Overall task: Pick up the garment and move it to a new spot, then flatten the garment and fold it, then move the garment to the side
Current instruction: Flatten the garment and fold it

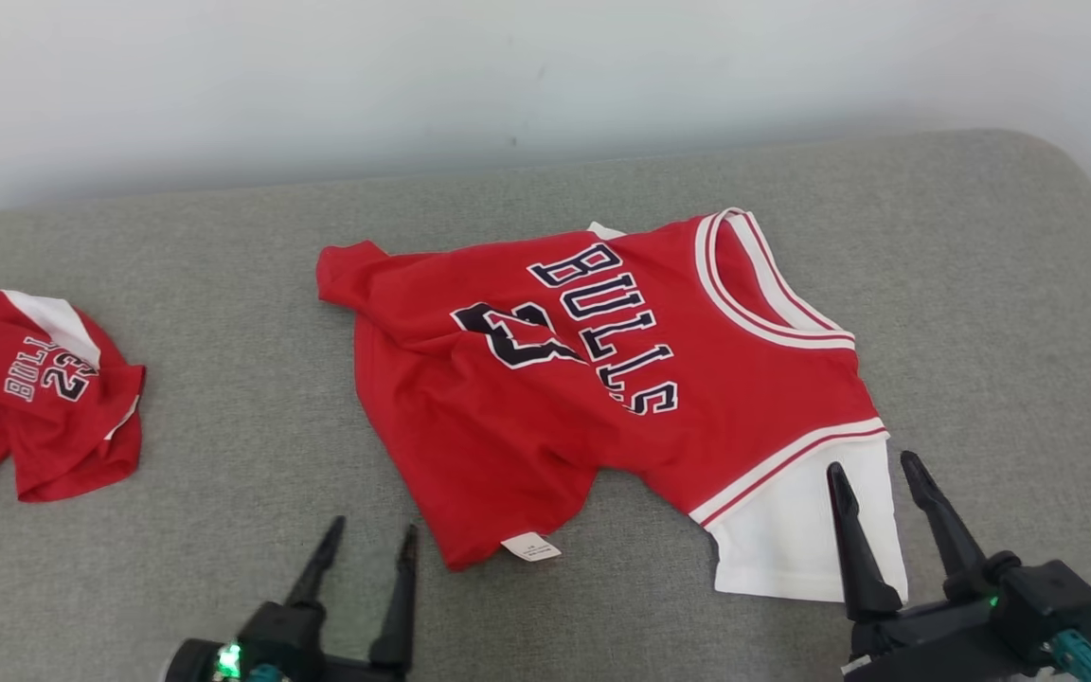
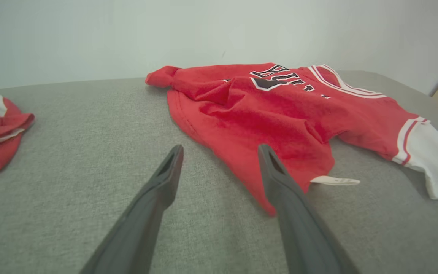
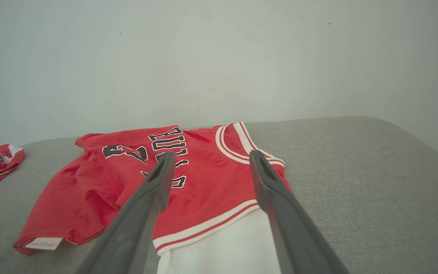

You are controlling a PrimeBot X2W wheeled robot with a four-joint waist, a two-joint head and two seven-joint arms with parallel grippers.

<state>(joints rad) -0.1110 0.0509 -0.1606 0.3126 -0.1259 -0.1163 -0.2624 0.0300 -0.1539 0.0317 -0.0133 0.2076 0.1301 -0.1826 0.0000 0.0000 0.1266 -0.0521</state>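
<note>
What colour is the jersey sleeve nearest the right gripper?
The sleeve is white, below a white-and-red striped band; the head view shows it best.

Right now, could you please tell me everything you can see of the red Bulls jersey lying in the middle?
The jersey is soft red knit with black, white-edged BULLS lettering and a number partly lost in a crease. Its white-striped neckline points to the robot's right. A white sleeve with striped trim lies nearest, and a white label sticks out at the hem. It lies rumpled, face up, on the grey cushion. The open right gripper stands over the sleeve, gripping nothing.
</note>
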